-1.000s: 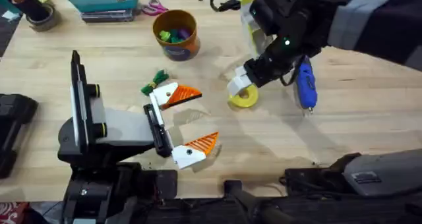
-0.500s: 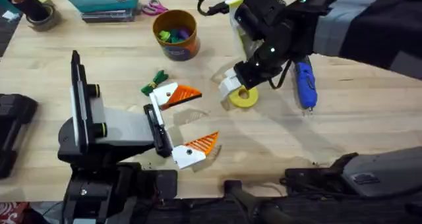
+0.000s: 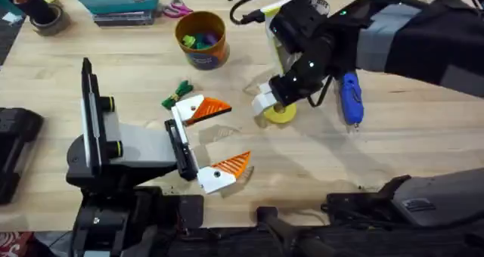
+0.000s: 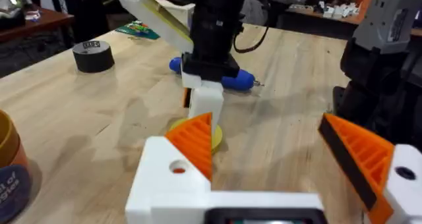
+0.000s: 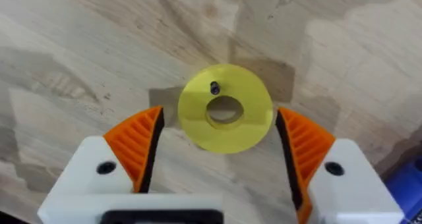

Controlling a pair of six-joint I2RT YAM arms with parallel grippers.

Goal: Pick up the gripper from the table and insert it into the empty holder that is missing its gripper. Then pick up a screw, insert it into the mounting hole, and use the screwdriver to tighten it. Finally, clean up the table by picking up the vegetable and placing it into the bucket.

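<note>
Screw (image 5: 214, 88) on yellow ring (image 5: 225, 109) between right tool's (image 5: 221, 148) fingers

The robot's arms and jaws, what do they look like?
Both arms are black. The right arm has a grey band, a small green light and a black cable looping off it. Each gripper, left and right, has white blocky finger mounts with a round hole and orange ribbed wedge pads.
</note>
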